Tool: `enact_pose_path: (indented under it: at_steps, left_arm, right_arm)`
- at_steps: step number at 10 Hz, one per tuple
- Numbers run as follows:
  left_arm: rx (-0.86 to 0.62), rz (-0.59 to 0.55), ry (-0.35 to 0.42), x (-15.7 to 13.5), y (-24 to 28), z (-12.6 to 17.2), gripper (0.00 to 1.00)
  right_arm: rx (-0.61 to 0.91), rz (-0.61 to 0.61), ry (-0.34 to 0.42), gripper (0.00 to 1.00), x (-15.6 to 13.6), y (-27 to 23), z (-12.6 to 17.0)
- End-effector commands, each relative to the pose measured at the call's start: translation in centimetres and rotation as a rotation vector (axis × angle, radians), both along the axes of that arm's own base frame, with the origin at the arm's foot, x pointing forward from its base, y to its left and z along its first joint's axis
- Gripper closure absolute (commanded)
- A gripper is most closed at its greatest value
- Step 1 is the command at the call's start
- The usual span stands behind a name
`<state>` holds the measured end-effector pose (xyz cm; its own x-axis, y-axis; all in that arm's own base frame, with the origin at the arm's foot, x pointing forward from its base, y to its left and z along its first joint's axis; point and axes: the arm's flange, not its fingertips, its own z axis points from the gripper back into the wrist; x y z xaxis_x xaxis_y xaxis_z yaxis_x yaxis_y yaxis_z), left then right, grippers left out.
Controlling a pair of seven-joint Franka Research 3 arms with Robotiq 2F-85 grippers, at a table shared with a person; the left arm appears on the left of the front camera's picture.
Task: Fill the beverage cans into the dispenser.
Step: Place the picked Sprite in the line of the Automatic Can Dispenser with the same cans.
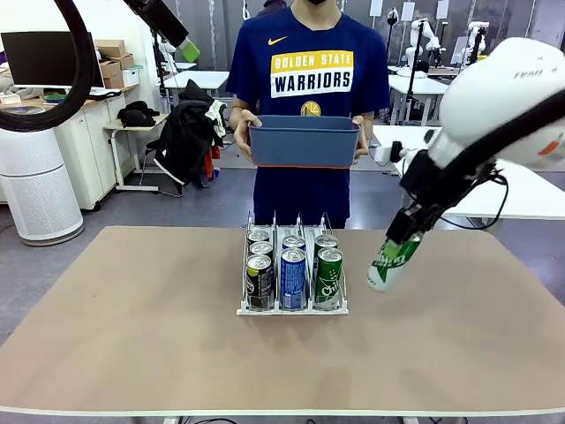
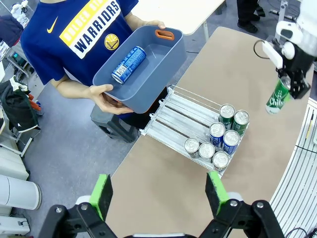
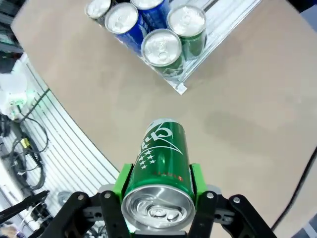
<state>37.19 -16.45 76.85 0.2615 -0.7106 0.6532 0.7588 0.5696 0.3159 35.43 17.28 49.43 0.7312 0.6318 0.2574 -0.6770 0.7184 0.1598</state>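
Care suits this step: the right tool, clenched on a slim green aluminium can hanging tilted above the tan counter near the low clear-plastic three-lane dispenser, should set it upright and lower it between dividers behind the green pair.

Seven cans in dispenser on table, another can aloft to its right, bin with can behind
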Motion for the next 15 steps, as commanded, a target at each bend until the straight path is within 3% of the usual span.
enact_pose_path:
  at_steps: [1,3,6,7,8,10,13,15]
  left_arm:
    - [0.001,0.004,0.003,0.0,0.1,-0.1,0.0]
    - [0.001,0.004,0.003,0.0,0.1,-0.1,0.0]
    - [0.001,0.004,0.003,0.0,0.1,-0.1,0.0]
    - [0.001,0.004,0.003,0.0,0.1,-0.1,0.0]
    - [0.001,0.004,0.003,0.0,0.1,-0.1,0.0]
    - [0.001,0.004,0.003,0.0,0.1,-0.1,0.0]
    - [0.001,0.004,0.003,0.0,0.1,-0.1,0.0]
    - [0.001,0.004,0.003,0.0,0.1,-0.1,0.0]
  right_arm:
    - [-0.105,0.015,-0.057,0.42,-2.1,2.7,-1.4]
    - [-0.104,0.081,-0.094,0.42,-2.8,5.5,-3.7]
    - [-0.113,0.064,-0.179,0.42,-2.5,7.4,-5.5]
    - [-0.124,0.182,-0.065,0.42,-2.5,6.7,-4.7]
    - [-0.102,0.118,-0.133,0.42,-2.8,6.9,-5.1]
    - [-0.107,0.13,-0.113,0.42,-2.5,6.8,-5.7]
    - [-0.068,0.02,-0.236,0.42,-0.8,7.5,-5.5]
    - [-0.035,0.012,-0.258,0.42,-0.1,7.7,-5.5]
